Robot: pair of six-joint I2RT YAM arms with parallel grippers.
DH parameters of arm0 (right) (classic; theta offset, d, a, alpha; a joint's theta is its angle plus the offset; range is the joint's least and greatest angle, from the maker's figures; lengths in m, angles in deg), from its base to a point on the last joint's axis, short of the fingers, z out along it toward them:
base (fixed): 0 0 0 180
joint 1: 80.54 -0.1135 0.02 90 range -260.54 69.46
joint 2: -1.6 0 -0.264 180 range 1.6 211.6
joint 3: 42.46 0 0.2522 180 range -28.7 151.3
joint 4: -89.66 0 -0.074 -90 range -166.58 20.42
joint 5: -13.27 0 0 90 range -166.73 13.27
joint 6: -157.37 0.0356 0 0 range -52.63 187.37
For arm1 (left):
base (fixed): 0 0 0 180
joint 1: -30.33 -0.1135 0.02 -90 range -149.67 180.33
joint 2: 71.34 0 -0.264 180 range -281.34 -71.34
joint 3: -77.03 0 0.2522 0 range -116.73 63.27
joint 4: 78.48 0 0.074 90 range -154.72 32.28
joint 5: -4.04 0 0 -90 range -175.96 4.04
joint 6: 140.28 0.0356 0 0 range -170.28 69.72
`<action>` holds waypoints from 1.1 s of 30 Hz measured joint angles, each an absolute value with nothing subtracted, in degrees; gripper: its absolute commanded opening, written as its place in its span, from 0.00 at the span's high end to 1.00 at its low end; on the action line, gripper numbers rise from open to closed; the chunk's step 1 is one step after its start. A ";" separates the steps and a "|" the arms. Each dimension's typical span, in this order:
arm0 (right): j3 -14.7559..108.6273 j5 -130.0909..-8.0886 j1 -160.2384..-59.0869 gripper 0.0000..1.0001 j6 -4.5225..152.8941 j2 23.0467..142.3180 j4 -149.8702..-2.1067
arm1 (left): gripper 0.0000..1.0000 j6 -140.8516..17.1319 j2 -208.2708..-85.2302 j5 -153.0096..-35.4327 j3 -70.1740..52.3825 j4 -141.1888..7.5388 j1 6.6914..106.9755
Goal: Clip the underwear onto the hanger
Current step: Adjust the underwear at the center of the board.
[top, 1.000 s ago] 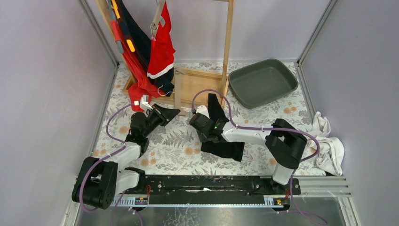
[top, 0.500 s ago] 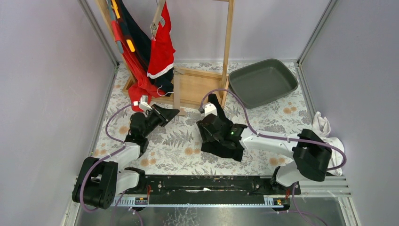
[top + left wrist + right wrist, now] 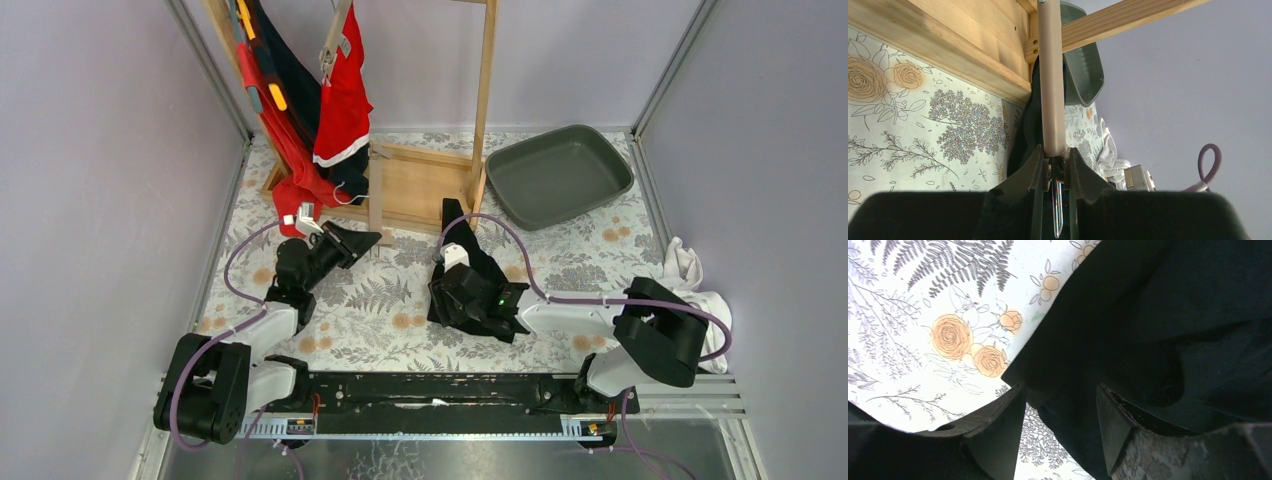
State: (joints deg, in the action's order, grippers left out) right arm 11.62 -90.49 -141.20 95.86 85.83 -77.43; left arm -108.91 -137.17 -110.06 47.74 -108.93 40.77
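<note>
The black underwear [image 3: 487, 315] lies crumpled on the flowered table, one strip [image 3: 453, 216] of it reaching toward the wooden rack. My right gripper [image 3: 452, 287] hovers low over it, open. In the right wrist view the dark cloth [image 3: 1148, 330] fills the space ahead of the right gripper [image 3: 1060, 395] and runs between the spread jaws without being pinched. My left gripper [image 3: 372, 240] is shut on the hanger [image 3: 377, 200], a beige bar pointing away toward the rack. In the left wrist view that bar [image 3: 1052, 90] rises from the left gripper [image 3: 1053, 152], and a metal hook [image 3: 1058, 215] hangs between the fingers.
A wooden rack [image 3: 425, 180] stands at the back with red and dark garments [image 3: 340, 110] hanging on it. To its right sits a grey tray [image 3: 560, 175]. A heap of white cloth [image 3: 700, 305] lies by the right wall.
My right gripper has opened and moved right and nearer over the black underwear, with the arm's elbow swinging right. The left arm and hanger have stayed put.
</note>
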 measured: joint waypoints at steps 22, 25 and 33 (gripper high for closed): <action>11.29 -90.16 -141.18 0.74 98.94 93.43 -86.78 | 1.00 -108.89 -137.19 -110.12 47.74 -108.88 40.44; 11.03 -89.68 -141.11 0.86 99.84 94.50 -89.60 | 1.00 -108.87 -137.17 -110.10 47.74 -108.84 40.40; 8.47 -89.09 -141.11 0.90 101.09 93.83 -93.64 | 1.00 -108.85 -137.19 -110.12 47.74 -108.84 40.40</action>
